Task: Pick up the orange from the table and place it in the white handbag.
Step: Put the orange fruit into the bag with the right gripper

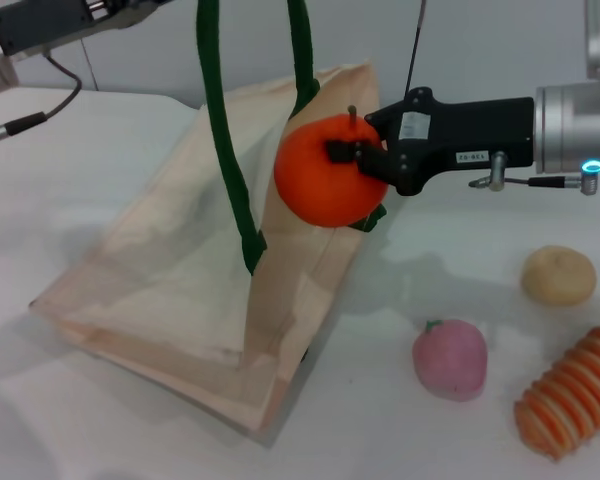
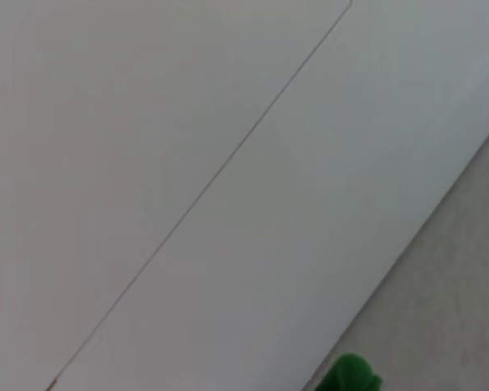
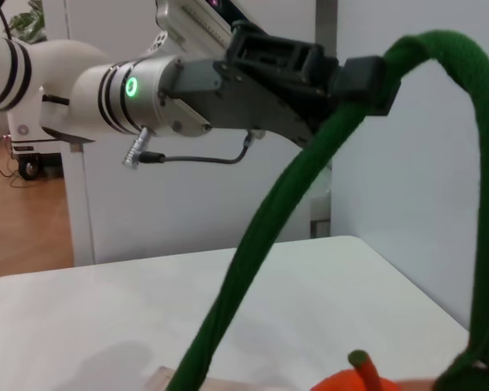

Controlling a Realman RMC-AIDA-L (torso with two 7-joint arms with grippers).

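Observation:
My right gripper point(image 1: 355, 152) is shut on the orange point(image 1: 325, 185), a matte round fruit with a dark stem, and holds it in the air at the mouth of the white handbag point(image 1: 190, 270). The bag lies tilted on the table point(image 1: 70, 420) with its green handles point(image 1: 225, 130) pulled upward. In the right wrist view my left gripper point(image 3: 367, 77) is shut on one green handle point(image 3: 269, 244) and holds it high. The orange's top point(image 3: 346, 383) shows at that view's edge. The left wrist view shows only a green scrap of handle point(image 2: 349, 376).
A pale beige ball point(image 1: 558, 275), a pink fruit point(image 1: 450, 358) and a ribbed orange-and-cream item point(image 1: 570, 392) lie on the table to the right of the bag. My left arm point(image 1: 40, 25) reaches in from the upper left.

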